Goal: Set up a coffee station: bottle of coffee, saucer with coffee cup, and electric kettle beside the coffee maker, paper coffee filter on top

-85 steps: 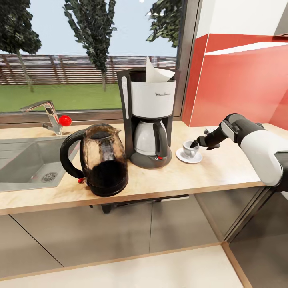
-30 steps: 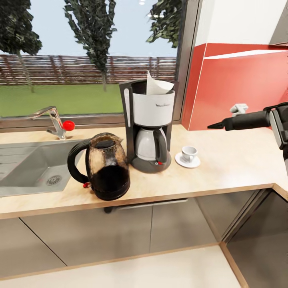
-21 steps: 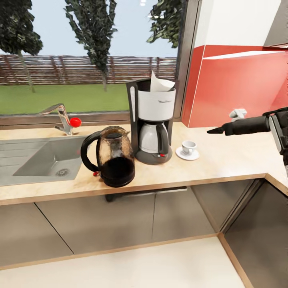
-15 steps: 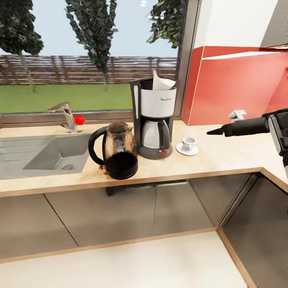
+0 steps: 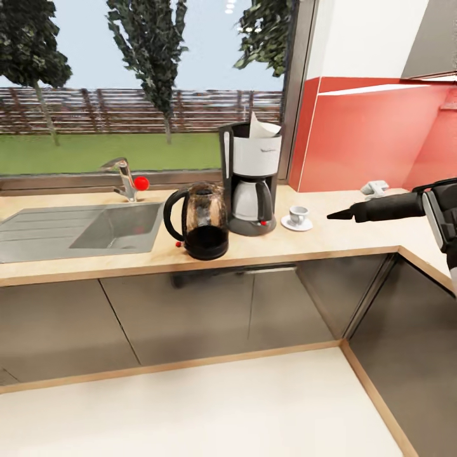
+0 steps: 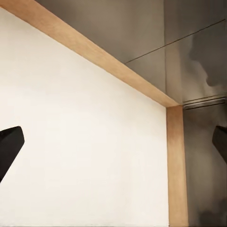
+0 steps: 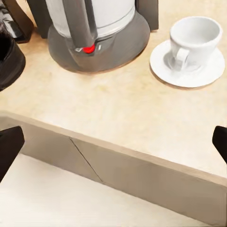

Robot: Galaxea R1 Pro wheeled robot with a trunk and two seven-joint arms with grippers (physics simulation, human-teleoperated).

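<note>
Pulled back from the counter [image 5: 355,238], the head camera now takes in more floor, while the right fingers [image 5: 332,216], spread wide and empty, hover at right of centre. At centre, the paper coffee filter [image 5: 261,127] sits in the coffee maker [image 5: 251,178]; the coffee cup [image 7: 195,39] stands on the saucer [image 7: 187,73] just right, the electric kettle [image 5: 202,221] just left. Left fingers [image 6: 9,147] spread, empty, above the floor.

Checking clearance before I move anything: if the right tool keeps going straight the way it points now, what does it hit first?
Probably the bare countertop in front of the coffee maker: the right tool points toward it from above, though depth is unclear.
</note>
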